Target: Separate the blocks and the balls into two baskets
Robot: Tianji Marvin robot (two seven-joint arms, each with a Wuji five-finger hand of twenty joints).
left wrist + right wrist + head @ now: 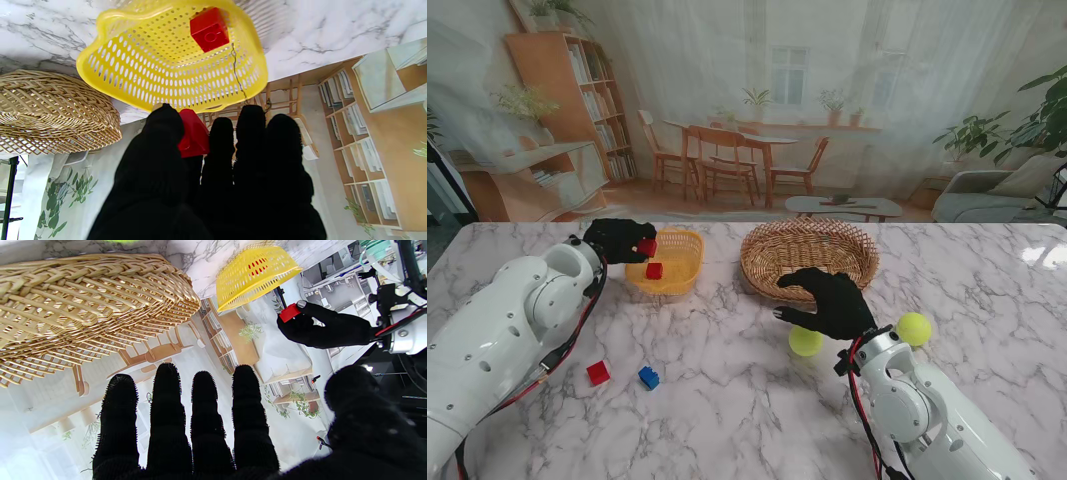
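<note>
Over the yellow basket's (683,272) left rim, the left hand (619,240) pinches a red block (647,247); released early, it may fall outside. Right hand (832,303) hovers spread, empty.

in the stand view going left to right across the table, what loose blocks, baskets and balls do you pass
red block on the table → blue block → yellow basket → wicker basket → ball partly under the right hand → second ball

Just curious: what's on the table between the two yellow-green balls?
In the stand view, only the right robot hand and its wrist sit between the two yellow-green balls.
</note>
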